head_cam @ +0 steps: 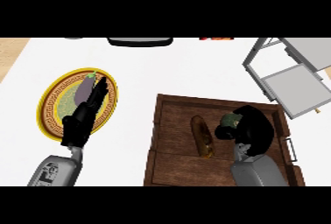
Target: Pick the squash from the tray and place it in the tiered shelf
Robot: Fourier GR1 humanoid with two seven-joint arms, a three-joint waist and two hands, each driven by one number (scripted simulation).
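Observation:
The dark green squash sits in the right half of the brown wooden tray. My right hand arches over the squash from the right, fingers curled over its top and thumb tucked under its near side, hiding much of it. Whether the squash rests on the tray floor or is lifted, I cannot tell. The grey tiered shelf stands at the upper right, just beyond the tray's far right corner. My left hand lies open with straight fingers over a plate at the left.
A long brown bread loaf lies in the tray left of the squash. The yellow-rimmed plate holds a purple eggplant. A black object and something red sit at the counter's far edge.

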